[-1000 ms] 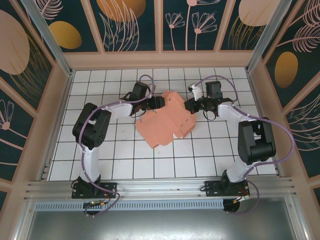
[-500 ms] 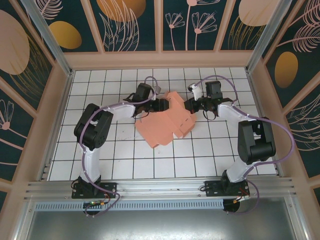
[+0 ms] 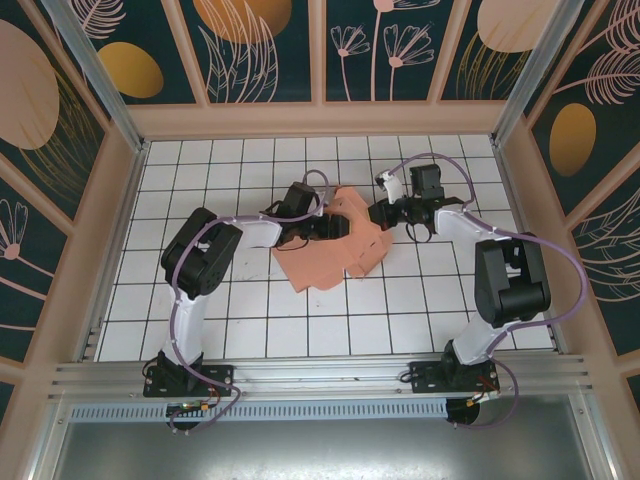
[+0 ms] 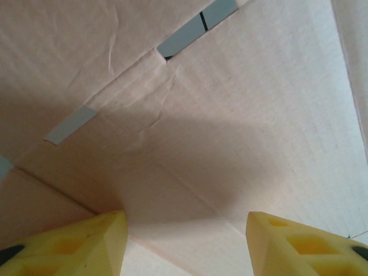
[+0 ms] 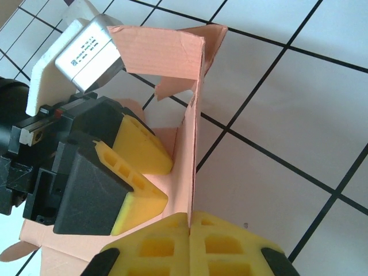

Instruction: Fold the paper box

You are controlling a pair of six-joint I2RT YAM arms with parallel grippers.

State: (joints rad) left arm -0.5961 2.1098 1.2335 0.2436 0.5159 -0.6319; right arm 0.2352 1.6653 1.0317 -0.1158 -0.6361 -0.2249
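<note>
1. Paper box (image 3: 322,255): thin salmon-pink card, matt and faintly ribbed, die-cut with flaps and notched tabs. It is partly folded and lies at mid-table between the two grippers.
2. Card surface, left wrist view (image 4: 241,132): score lines, fine wrinkles and a short tear-like crease are seen. Grey floor shows through two narrow cut slots.
3. Raised wall, right wrist view (image 5: 167,52): one panel is stood upright on its edge, with a ragged notched tab hanging from its upper part.
4. Right gripper (image 5: 188,236): its yellow foam pads are closed together on the lower edge of the upright panel, which is pinched between them. From above it is placed at the sheet's far right edge (image 3: 380,213).
5. Left gripper (image 4: 184,230): the yellow wedge-shaped fingers are held apart with nothing clasped, and flat card is faced. From above it is set over the sheet's middle. In the right wrist view its fingertips (image 5: 141,155) lie just beside the upright panel.
6. Table (image 3: 200,300): white square tiles with dark grid lines. Open tiles lie to the left, right and near side of the sheet.
7. Enclosure walls (image 3: 100,60): dark patterned panels in pale frames bound the table on three sides.
</note>
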